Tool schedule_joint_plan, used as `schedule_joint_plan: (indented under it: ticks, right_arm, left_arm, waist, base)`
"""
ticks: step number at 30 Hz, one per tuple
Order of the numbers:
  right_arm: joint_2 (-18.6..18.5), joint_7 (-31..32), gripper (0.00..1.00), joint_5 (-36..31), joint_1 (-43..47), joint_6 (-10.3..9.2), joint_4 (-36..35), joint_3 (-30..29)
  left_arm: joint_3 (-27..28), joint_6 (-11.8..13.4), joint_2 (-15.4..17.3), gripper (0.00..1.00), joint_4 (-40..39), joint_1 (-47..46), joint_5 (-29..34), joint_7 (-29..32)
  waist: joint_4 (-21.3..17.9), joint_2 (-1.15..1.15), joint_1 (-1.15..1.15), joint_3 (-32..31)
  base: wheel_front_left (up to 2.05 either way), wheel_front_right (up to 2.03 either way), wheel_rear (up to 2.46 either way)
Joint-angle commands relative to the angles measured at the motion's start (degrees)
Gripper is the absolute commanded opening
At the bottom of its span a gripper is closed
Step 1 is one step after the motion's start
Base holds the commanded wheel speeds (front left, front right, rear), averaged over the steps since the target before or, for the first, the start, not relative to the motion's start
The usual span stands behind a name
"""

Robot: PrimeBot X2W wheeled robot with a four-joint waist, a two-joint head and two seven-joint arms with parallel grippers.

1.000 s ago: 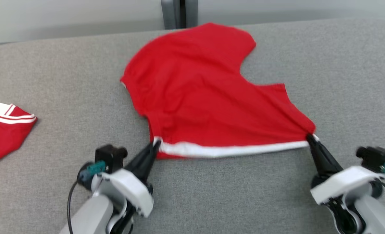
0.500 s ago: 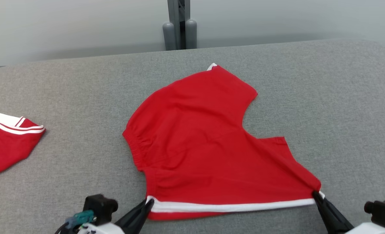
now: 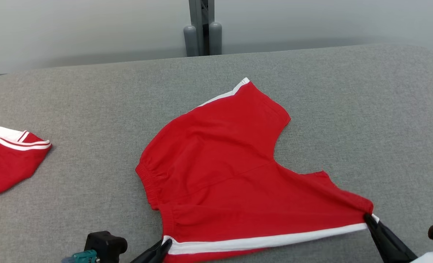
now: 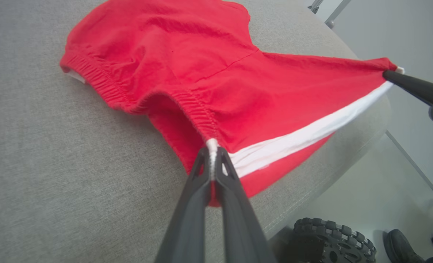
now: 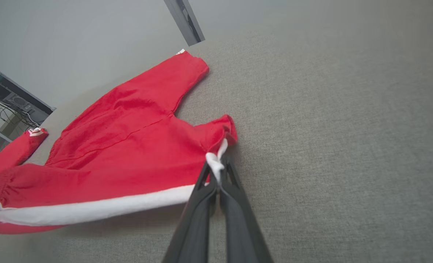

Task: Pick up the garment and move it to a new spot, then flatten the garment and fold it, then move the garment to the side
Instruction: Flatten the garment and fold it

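The garment (image 3: 231,175) is a pair of red shorts with a white side stripe, spread on the grey padded table (image 3: 92,102). My left gripper (image 3: 166,244) is shut on the waistband end of the stripe (image 4: 212,146) at the near edge. My right gripper (image 3: 369,218) is shut on the leg-hem end of the same stripe (image 5: 216,160). The stripe edge is stretched between the two grippers and lifted slightly off the table. The far leg lies flat toward the back of the table.
A second red garment (image 3: 8,160) with white trim lies at the table's left edge. A grey post (image 3: 202,29) stands behind the table. The table's near edge, a black wheel (image 4: 329,241) and a shoe (image 4: 399,241) on the floor appear in the left wrist view.
The head camera tilted up, so the picture shifted down. Both grippers pulled the shorts toward the near edge, the right one drifting right, and the far leg's white stripe now shows.
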Motion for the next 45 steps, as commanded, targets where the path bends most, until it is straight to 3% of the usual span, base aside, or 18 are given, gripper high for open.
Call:
schedule_joint_plan:
  ticks: [1, 5, 12, 20, 27, 31, 38, 44, 45]
  right_arm:
    - [0.1, 0.3, 0.00, -0.7, -1.1, 0.01, -0.5, -0.9]
    - [1.0, 0.3, 0.00, -3.6, -6.4, 0.01, -2.2, -2.3]
    - [0.6, -2.1, 0.00, -4.4, -21.4, 0.01, 2.2, -0.7]
    - [-6.8, -4.6, 0.00, -5.0, -40.2, 0.01, 13.3, 6.1]
    - [-10.8, -7.5, 0.00, -3.7, -54.8, 0.01, 26.4, 13.9]
    - [-12.4, -9.9, 0.00, -2.8, -61.2, 0.01, 34.0, 18.5]
    - [-13.7, -13.3, 0.00, -0.1, -67.3, 0.01, 43.4, 24.0]
    - [-14.2, -16.6, 0.00, 3.2, -70.4, 0.01, 49.5, 28.7]
    - [-14.1, -17.2, 0.15, 3.8, -70.7, 0.01, 50.4, 29.4]
  left_arm:
    - [0.3, 0.4, 0.2, 0.00, -0.2, -0.3, 0.2, 0.1]
    - [0.9, -0.2, 0.1, 0.00, -0.4, -3.0, 1.0, -0.3]
    - [0.9, -2.4, -1.7, 0.00, 2.3, -11.7, 3.1, -1.1]
    - [1.2, -5.5, -7.5, 0.00, 10.1, -24.6, 4.9, -4.7]
    - [1.5, -7.4, -12.8, 0.00, 18.7, -33.4, 4.8, -8.3]
    - [1.6, -7.8, -15.2, 0.00, 22.5, -35.9, 4.6, -10.3]
    - [2.1, -7.1, -17.1, 0.00, 26.2, -36.6, 4.2, -12.8]
    - [2.2, -7.9, -18.4, 0.00, 28.2, -35.5, 2.8, -14.2]
    - [2.2, -7.9, -18.5, 0.00, 28.7, -35.5, 2.5, -14.3]
  waist:
    - [0.2, 0.00, 0.00, 0.1]
    - [0.9, 0.00, 0.00, 1.5]
    - [3.2, 0.00, 0.00, 7.0]
    - [8.3, 0.00, 0.00, 13.2]
    - [11.9, 0.00, 0.00, 17.7]
    - [13.4, 0.00, 0.00, 19.3]
    - [14.8, 0.00, 0.00, 20.5]
    - [15.4, 0.00, 0.00, 20.4]
    - [15.3, 0.00, 0.00, 20.3]
  base:
    - [0.00, 0.00, 0.00]
    - [0.00, 0.00, 0.00]
    - [0.00, 0.00, 0.00]
    - [0.00, 0.00, 0.00]
    - [0.00, 0.00, 0.00]
    - [0.00, 0.00, 0.00]
    - [0.00, 0.00, 0.00]
    - [0.00, 0.00, 0.00]
    - [0.00, 0.00, 0.00]
